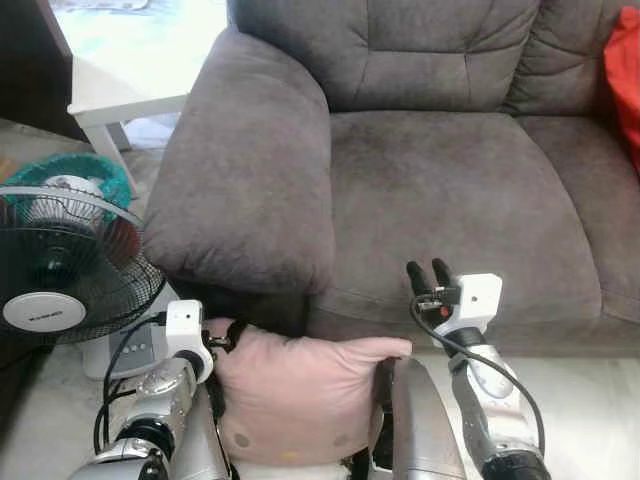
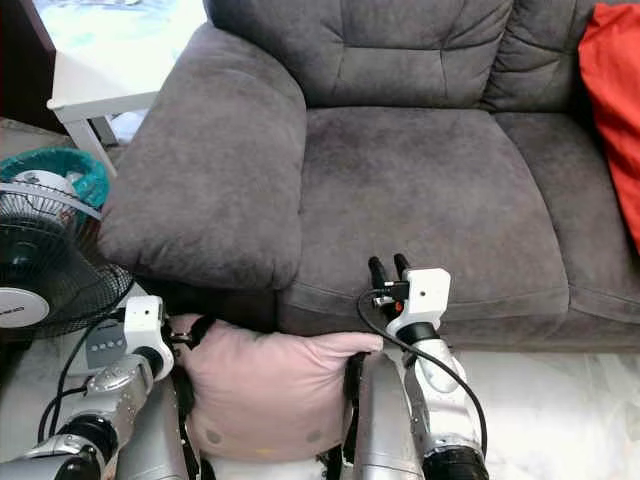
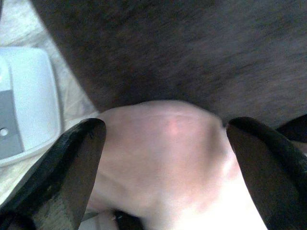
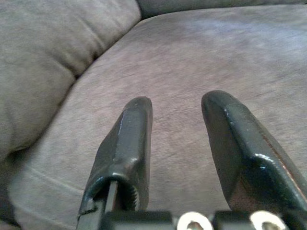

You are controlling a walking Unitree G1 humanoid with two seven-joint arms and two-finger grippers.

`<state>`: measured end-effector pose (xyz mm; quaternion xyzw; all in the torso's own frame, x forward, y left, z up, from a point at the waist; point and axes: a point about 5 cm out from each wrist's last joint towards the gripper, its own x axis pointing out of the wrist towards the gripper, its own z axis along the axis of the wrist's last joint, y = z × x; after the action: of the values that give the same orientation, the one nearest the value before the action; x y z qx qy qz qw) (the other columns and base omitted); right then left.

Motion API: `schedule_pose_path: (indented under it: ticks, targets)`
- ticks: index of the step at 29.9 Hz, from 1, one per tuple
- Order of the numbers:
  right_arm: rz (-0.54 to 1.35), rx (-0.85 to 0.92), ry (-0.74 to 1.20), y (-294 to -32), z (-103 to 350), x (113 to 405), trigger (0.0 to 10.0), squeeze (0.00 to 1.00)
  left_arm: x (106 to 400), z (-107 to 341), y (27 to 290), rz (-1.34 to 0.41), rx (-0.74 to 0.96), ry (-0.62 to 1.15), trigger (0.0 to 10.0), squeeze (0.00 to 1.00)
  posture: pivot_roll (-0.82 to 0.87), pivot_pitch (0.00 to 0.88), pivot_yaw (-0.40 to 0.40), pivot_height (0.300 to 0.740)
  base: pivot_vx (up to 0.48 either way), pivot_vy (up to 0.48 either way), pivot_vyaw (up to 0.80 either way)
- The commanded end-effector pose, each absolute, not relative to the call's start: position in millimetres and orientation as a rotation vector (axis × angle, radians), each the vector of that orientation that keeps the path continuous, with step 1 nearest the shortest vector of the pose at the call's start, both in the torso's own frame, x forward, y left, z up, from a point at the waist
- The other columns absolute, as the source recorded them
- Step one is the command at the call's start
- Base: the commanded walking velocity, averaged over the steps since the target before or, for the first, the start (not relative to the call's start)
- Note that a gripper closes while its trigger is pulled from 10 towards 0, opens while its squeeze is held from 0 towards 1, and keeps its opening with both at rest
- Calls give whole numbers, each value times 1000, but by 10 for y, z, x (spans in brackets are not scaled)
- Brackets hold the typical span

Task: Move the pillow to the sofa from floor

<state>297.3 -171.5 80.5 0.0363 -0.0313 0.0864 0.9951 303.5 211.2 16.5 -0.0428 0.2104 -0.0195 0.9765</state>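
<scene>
Left eye view looks down on a pink pillow (image 1: 300, 395) lying low in front of the grey sofa (image 1: 450, 190), just below the front edge of the seat and beside the base of the sofa's padded arm. The pillow sits between the robot's two silver forearms and is not on the seat cushion.

At the pillow's left corner is the left hand (image 1: 222, 338). In the left wrist view its two black fingers (image 3: 72, 163) stand wide apart on either side of a bulge of pink fabric; they flank the pillow closely, but whether they actually press on it cannot be told.

Over the front edge of the seat cushion, the right hand (image 1: 429, 272) is raised with its fingers pointing up toward the sofa back. In the right wrist view the right hand's fingers (image 4: 127, 143) are parted with a clear gap between them and nothing held; only the grey seat shows beyond them.

On the robot's left, a black standing fan (image 1: 60, 265) with a white base (image 1: 125, 350) stands on the pale floor (image 1: 590, 400), near the sofa arm. Behind the fan is a teal basket (image 1: 85, 175), and beyond that a white side desk (image 1: 125, 95). A red cushion (image 2: 612, 110) leans at the far right end of the sofa.
</scene>
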Motion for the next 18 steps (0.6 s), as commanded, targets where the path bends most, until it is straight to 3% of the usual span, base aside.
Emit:
schedule_pose_path:
  ticks: [1,18]
  targets:
    - [170,74,-73,-1753,845,2968,10000,0,3005,127,2155,-10,-91,450,10000,0,74,169,-99,476,0,0,0]
    - [197,58,-152,-1851,1161,3006,10000,0,3005,143,2138,-10,-91,408,10000,0,29,230,-173,476,0,0,0]
